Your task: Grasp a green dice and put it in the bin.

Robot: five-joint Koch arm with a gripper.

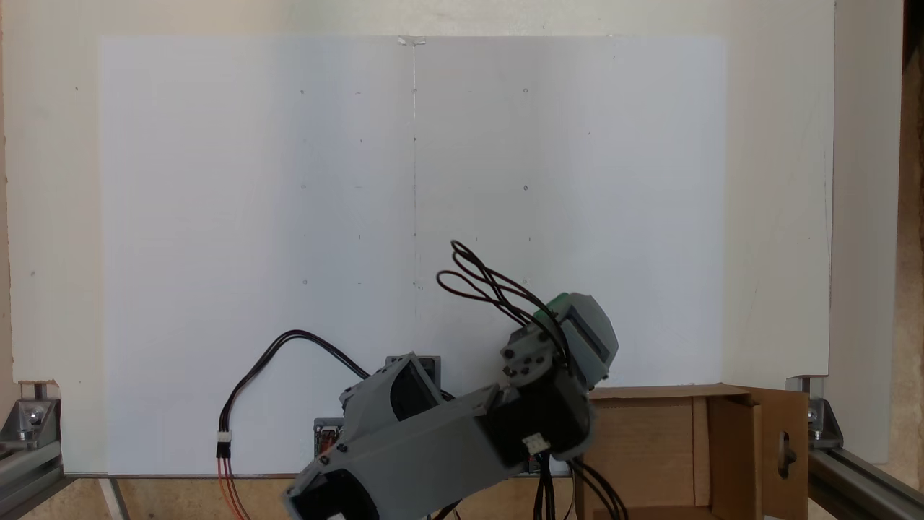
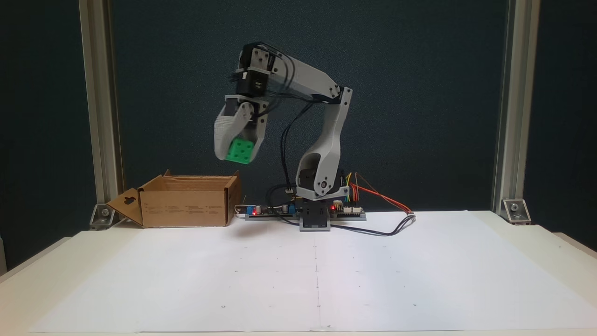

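Side-on fixed view: the gripper (image 2: 239, 148) is up in the air, pointing down, with the green dice (image 2: 239, 151) pinched between its grey fingers. You can see the pip face of the dice clearly, tilted a bit. It hangs well above the counter (image 2: 513, 242), just up and to the right of the bin's right wall, so not quite over the opening by the look of it.

The bin (image 2: 186, 205) sits at the far left of the counter in that view, open at the top, with the flap that has the keyhole cutout (image 2: 129, 201) folded out to the left. The arm's base (image 2: 316, 219) is right of the bin, next to a board with red lights (image 2: 254, 212) and a bunch of loose wires (image 2: 382, 198).

From the top-down fixed view the gripper (image 1: 577, 318) is mostly hiding the dice (image 1: 556, 302); only a sliver of green peeks out at its far edge. It's just beyond the bin's far edge (image 1: 664, 393), over the white paper sheet (image 1: 289, 217). The bin is at the near right there, keyhole flap (image 1: 783, 448) on its right side.
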